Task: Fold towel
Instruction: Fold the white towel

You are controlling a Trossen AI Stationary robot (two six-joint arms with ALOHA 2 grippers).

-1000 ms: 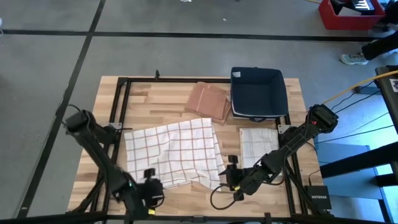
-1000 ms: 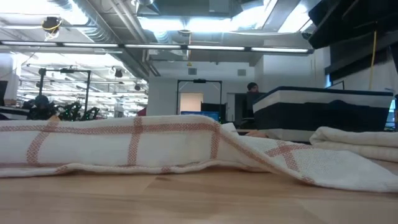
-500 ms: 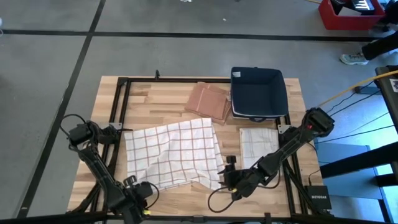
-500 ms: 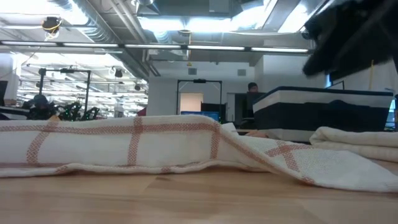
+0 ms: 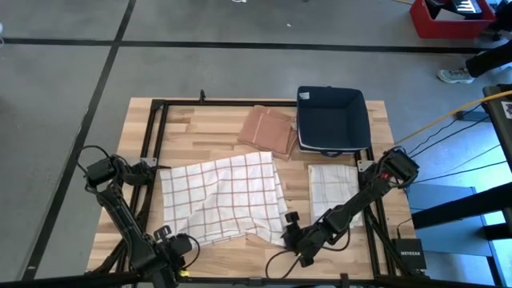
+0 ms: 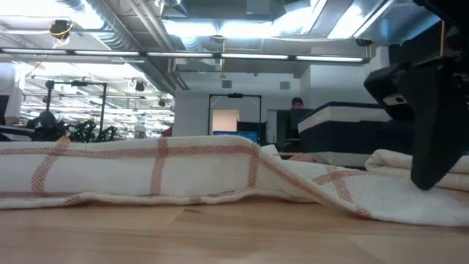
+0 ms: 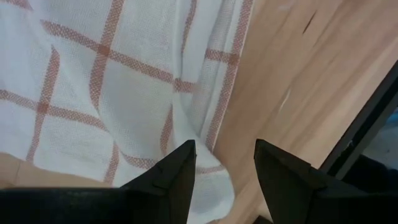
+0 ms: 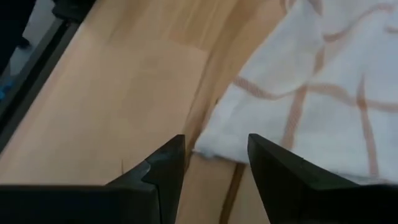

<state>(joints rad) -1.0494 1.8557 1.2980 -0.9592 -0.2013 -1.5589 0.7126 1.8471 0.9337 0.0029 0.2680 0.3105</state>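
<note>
A white towel with red checks [image 5: 220, 198] lies spread and rumpled on the wooden table. In the low view it is a long low ridge [image 6: 161, 169]. My left gripper [image 5: 172, 242] is open at the towel's near left corner. In the left wrist view its fingertips [image 7: 224, 163] stand on either side of the towel's hemmed edge [image 7: 217, 134]. My right gripper [image 5: 290, 226] is open at the near right corner. That corner [image 8: 208, 149] lies between its fingertips [image 8: 216, 152]. One dark finger [image 6: 432, 147] reaches down to the cloth. My right gripper comes down from above at the towel's near right corner [image 6: 410, 192]. One fingertip [image 6: 429, 180] reaches the cloth's surface, but I cannot tell whether it touches. The towel lies rumpled on the table. My left gripper touches nothing that shows.
A dark blue bin [image 5: 332, 118] stands at the table's far right, with brown cloths [image 5: 268, 130] beside it. A folded white towel [image 5: 332, 184] lies right of the checked one. Black frame rails [image 5: 156, 136] run along the table's sides. Bare wood [image 5: 240, 252] shows near the front edge.
My right gripper has come down at the towel's near right corner and shifted slightly left; it now shows in the low view as a finger at the cloth. My left gripper has moved toward the table's left, along the near edge. The towel has stayed put.
</note>
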